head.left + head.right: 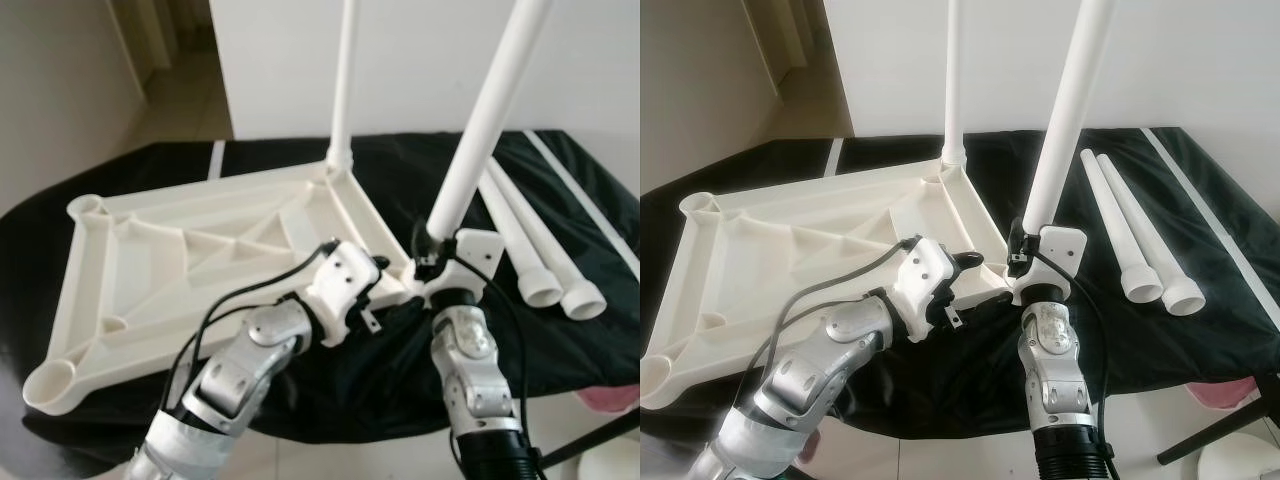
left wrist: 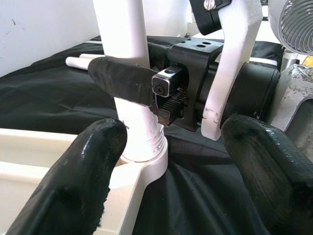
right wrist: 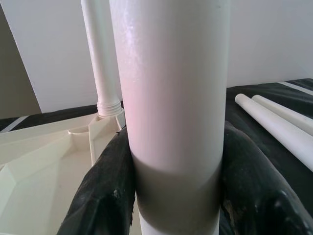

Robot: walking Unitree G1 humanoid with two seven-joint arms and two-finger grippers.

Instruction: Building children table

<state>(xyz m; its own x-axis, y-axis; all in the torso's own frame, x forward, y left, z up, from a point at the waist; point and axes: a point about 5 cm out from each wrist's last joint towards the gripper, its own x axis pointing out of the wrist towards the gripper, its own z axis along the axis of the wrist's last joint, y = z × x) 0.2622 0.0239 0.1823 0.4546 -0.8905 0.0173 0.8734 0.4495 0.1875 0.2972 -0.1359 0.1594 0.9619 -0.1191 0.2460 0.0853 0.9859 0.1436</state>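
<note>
I saw smooth, slightly glossy white plastic on the tabletop (image 1: pixel 190 250) and legs (image 1: pixel 487 110), wrinkled matt black cloth (image 1: pixel 420 190) beneath, and brushed silver metal arms (image 1: pixel 470 370).

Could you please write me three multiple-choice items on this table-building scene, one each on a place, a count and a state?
1. Where do the loose table legs lie?
A. on the black cloth, on the robot's right of the tabletop
B. inside the tabletop
C. on the floor

2. How many legs stand upright in the overturned tabletop?
A. none
B. two
C. four

3. What is the right gripper doing?
A. hanging idle
B. resting open on the cloth
C. gripping the near upright leg

Answers:
1 A, both lie side by side on the black cloth.
2 B, the far leg and the near one.
3 C, its black fingers press both sides.
</note>
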